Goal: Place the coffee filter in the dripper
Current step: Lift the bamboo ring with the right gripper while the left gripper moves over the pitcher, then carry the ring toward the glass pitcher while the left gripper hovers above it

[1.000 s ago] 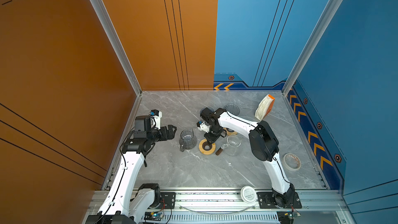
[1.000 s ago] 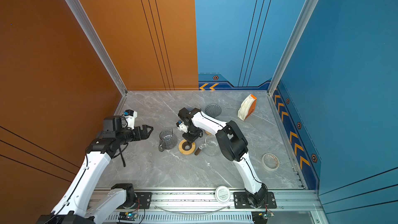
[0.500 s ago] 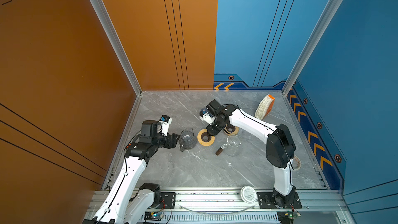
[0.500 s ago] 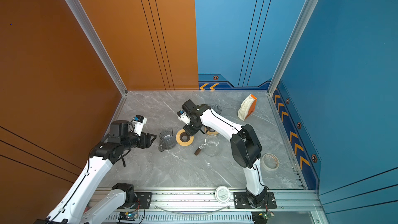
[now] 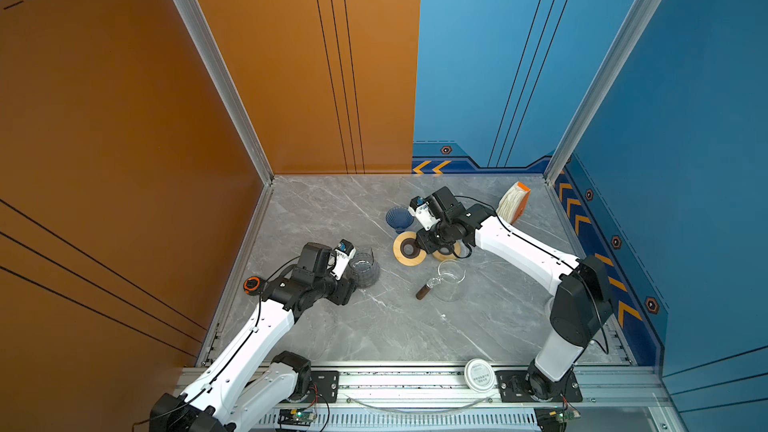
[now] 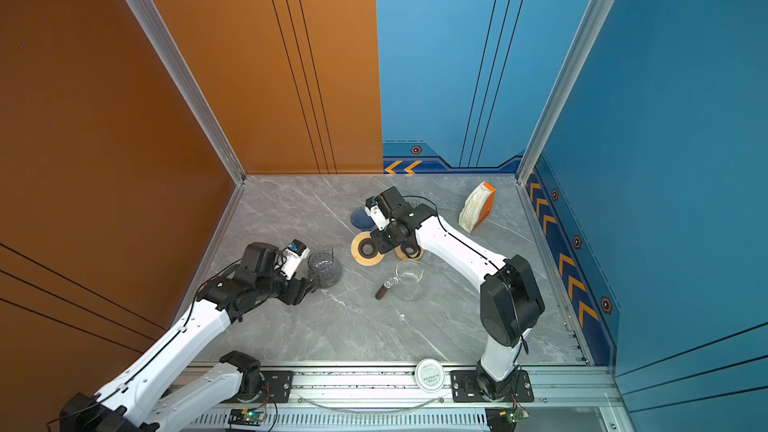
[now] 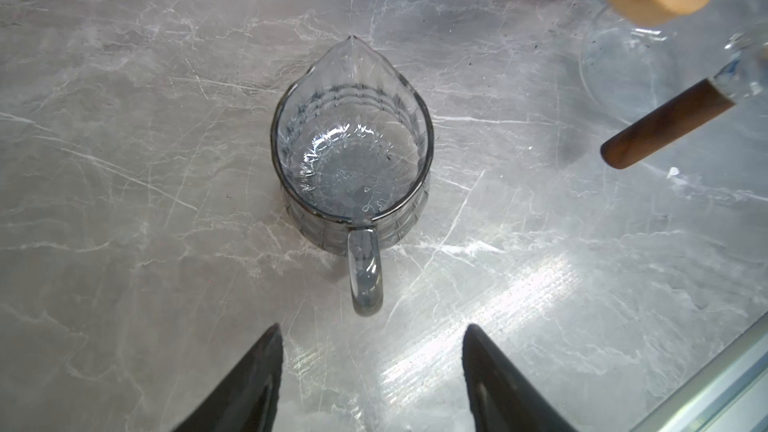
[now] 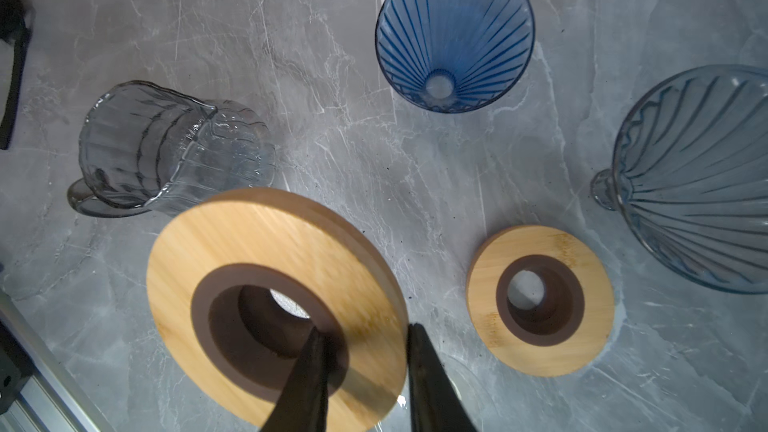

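The coffee filter stack (image 5: 510, 203) (image 6: 473, 207), white paper in an orange pack, leans at the back right. A blue ribbed dripper (image 5: 399, 218) (image 6: 358, 217) (image 8: 455, 33) stands upright on the table. A second, grey dripper (image 8: 698, 176) shows only in the right wrist view. My right gripper (image 5: 424, 245) (image 8: 366, 328) is shut on a large wooden ring (image 5: 409, 248) (image 6: 366, 249) (image 8: 266, 268), one finger in its brown hole, one outside its rim. My left gripper (image 5: 353, 284) (image 7: 370, 326) is open, just short of a smoked glass pitcher's (image 5: 365, 270) (image 7: 351, 151) handle.
A smaller wooden ring (image 8: 540, 301) (image 6: 409, 251) lies beside the held one. A clear glass server with a brown handle (image 5: 449, 284) (image 6: 409, 282) sits mid-table. On the front rail rests a white lid (image 5: 479, 374). An orange-black disc (image 5: 252, 284) lies by the left wall.
My right gripper has carried the large wooden ring toward the back. My left arm has dropped toward the pitcher's handle, and its jaws have narrowed somewhat.
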`<state>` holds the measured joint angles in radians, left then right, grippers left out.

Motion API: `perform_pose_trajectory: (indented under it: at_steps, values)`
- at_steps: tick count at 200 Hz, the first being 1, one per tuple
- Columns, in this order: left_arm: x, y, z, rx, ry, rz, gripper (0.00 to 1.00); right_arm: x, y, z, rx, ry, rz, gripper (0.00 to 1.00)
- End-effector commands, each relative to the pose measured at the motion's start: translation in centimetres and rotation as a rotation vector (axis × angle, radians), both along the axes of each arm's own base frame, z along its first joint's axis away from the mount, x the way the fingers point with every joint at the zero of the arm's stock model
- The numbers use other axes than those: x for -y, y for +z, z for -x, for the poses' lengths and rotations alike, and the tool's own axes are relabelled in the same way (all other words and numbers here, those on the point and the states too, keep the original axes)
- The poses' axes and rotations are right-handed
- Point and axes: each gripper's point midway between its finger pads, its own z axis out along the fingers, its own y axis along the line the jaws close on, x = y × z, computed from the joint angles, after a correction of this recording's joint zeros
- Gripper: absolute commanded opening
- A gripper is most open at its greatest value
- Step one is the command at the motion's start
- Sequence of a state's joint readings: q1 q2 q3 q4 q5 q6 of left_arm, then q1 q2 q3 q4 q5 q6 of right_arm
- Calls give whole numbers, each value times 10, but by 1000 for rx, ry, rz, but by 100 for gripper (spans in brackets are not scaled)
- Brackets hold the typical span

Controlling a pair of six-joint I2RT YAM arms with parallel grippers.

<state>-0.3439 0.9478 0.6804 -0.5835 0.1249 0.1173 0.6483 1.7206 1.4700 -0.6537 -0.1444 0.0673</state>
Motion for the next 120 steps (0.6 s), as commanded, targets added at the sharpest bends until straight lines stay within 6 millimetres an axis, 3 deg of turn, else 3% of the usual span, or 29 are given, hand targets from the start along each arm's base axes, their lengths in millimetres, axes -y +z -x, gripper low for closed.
perform_pose_trajectory:
  at_steps: [1, 38, 120]
  values:
    - [-9, -14, -3, -5, -10, -98, 70, 8, 15, -10, 62, -74, -43, 0]
    - [-7, -19, -14, 18, -13, -104, 69, 19, 23, -12, 98, -111, -42, 0]
    - [4, -31, -25, 1, -42, -76, 56, 44, 32, -17, 136, -179, -51, 0]
